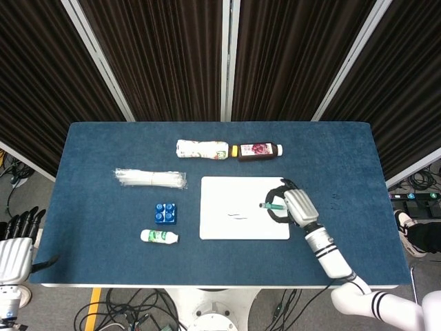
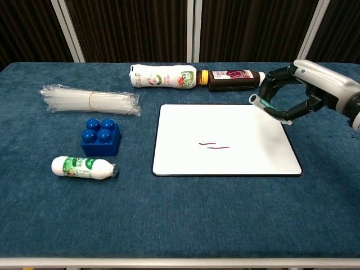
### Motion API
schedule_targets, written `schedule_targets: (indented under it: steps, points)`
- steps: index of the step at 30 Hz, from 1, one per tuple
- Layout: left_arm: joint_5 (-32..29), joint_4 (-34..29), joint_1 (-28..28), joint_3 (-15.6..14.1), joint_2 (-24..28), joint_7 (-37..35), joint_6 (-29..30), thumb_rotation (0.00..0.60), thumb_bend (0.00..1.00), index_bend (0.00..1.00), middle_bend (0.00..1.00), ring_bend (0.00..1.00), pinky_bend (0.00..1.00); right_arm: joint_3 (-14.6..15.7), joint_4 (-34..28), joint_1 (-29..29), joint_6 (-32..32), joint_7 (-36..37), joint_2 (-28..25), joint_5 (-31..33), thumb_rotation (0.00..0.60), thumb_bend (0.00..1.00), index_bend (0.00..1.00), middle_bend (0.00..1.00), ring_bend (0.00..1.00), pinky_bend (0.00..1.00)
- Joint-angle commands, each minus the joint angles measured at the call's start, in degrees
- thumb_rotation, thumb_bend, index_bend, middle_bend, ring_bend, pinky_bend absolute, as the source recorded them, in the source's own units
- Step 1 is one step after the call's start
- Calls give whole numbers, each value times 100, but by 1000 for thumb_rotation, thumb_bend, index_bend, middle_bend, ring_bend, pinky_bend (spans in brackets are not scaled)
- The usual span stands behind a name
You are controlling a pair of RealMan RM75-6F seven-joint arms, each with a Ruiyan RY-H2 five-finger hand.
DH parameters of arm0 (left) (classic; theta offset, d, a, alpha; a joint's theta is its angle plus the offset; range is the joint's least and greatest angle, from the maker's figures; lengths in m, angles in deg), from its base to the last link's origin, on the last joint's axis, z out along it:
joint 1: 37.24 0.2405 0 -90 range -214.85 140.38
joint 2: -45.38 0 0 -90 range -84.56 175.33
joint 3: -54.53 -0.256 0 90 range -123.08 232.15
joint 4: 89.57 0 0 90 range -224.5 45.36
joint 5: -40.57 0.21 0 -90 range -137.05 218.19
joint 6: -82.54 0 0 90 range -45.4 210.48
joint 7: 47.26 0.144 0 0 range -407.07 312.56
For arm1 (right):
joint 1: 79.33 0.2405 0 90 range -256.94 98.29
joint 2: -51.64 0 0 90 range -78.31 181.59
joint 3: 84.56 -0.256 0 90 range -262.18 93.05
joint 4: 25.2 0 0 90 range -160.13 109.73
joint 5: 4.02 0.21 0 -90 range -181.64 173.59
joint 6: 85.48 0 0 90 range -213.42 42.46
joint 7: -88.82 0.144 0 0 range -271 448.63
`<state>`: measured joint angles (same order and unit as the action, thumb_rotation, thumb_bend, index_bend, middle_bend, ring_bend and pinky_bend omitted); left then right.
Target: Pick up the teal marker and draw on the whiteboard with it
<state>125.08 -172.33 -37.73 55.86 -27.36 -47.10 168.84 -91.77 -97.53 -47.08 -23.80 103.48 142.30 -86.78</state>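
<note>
The white whiteboard lies at the table's middle and carries two short dark strokes. My right hand holds the teal marker over the board's right edge, clear of the surface. The marker lies tilted, nearly level. My left hand hangs off the table's left side, low in the head view, fingers apart and holding nothing.
A white bottle and a dark bottle lie end to end behind the board. To the left lie a bag of straws, a blue brick and a small white bottle.
</note>
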Motion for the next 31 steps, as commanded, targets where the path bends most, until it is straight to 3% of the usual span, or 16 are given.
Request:
schedule_targets:
  steps: [1, 6, 13, 15, 19, 20, 23, 31]
  points:
    - [-5, -9, -5, 2, 2, 7, -9, 600, 0, 7, 0, 0, 0, 333, 233, 48, -221, -2642, -601, -49, 600, 508, 625, 550, 285, 81]
    - [-41, -42, -14, -12, 5, 24, -72, 600, 0, 7, 0, 0, 0, 412, 317, -32, -415, -3580, -612, 289, 600, 501, 601, 505, 235, 60]
    - [-50, -38, -12, -11, 11, 5, -69, 600, 0, 7, 0, 0, 0, 485, 688, -109, -525, -3869, -369, 479, 600, 494, 551, 462, 203, 46]
    - [-51, -36, -16, -16, 2, 7, -81, 600, 0, 7, 0, 0, 0, 505, 759, -129, -613, -4028, -320, 586, 600, 494, 474, 428, 166, 27]
    - [-54, -30, -27, -17, -19, 12, -102, 600, 0, 7, 0, 0, 0, 482, 670, -166, -816, -4442, -311, 947, 600, 454, 176, 250, 17, 0]
    - [-54, -30, -30, -14, -19, 12, -101, 600, 0, 7, 0, 0, 0, 455, 577, -181, -819, -4489, -344, 1030, 600, 443, 107, 201, 1, 0]
    - [-46, -21, -37, -4, -13, -3, -90, 600, 0, 7, 0, 0, 0, 377, 264, -274, -599, -4449, -518, 1087, 600, 438, 20, 126, 0, 0]
    - [9, 25, -59, 9, -49, -52, -51, 600, 0, 7, 0, 0, 0, 334, -1345, -1077, 853, -3372, -1637, 659, 600, 436, 4, 131, 0, 0]
